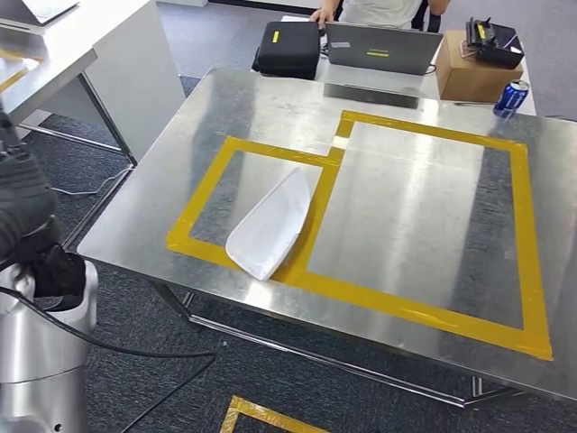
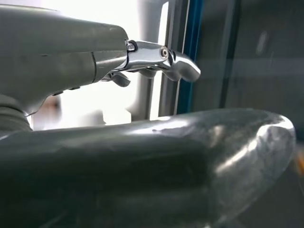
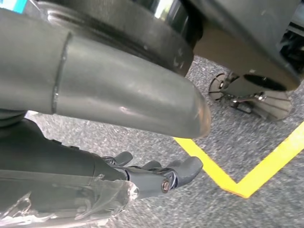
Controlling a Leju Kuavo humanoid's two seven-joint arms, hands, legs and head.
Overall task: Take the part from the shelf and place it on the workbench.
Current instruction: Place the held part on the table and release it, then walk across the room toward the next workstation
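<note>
The white part (image 1: 270,225) lies on the worktop (image 1: 408,194), near its front edge, mostly inside the left of the two areas marked with yellow tape, so the placing looks done. The left hand (image 2: 157,59) holds nothing, fingers loosely extended. The right hand (image 3: 157,175) hangs over the floor (image 3: 251,156), fingers apart and empty, apparently lowered because nothing remains to carry.
</note>
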